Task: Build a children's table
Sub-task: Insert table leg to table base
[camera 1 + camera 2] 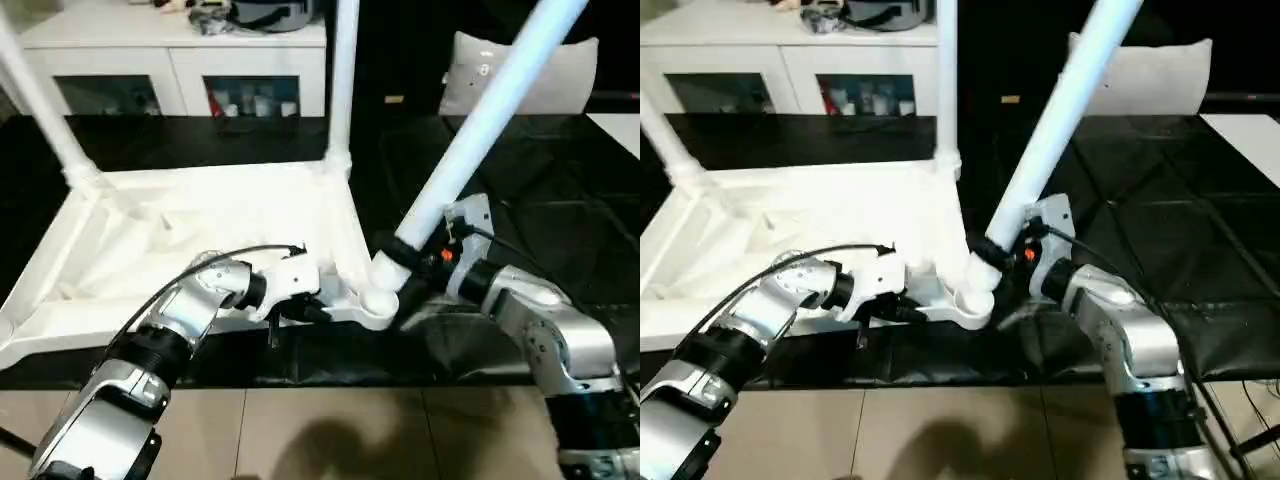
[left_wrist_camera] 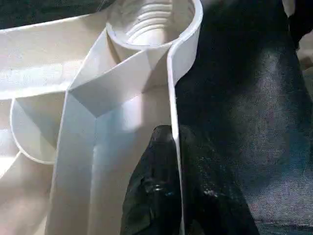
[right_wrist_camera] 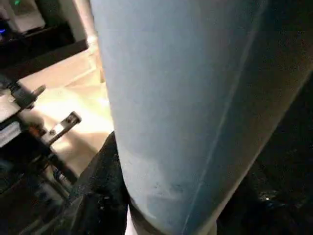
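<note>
- Black-covered work table [image 1: 560, 200] fronts one white cabinet [image 1: 170, 60].
- One upturned tabletop [image 1: 200, 230] lies there; three legs [image 1: 340, 80] show.
- Left gripper [image 2: 171, 147] pinches its near rim.
- Right gripper [image 1: 408, 258] clamps the tilted leg [image 1: 480, 130] at the corner socket [image 1: 380, 285].

Work table [image 1: 560, 220]: large, covered in black
Cabinet [image 1: 175, 70]: white, glass doors, behind the table
Cabinet top: dark clutter [image 1: 250, 12]
</note>
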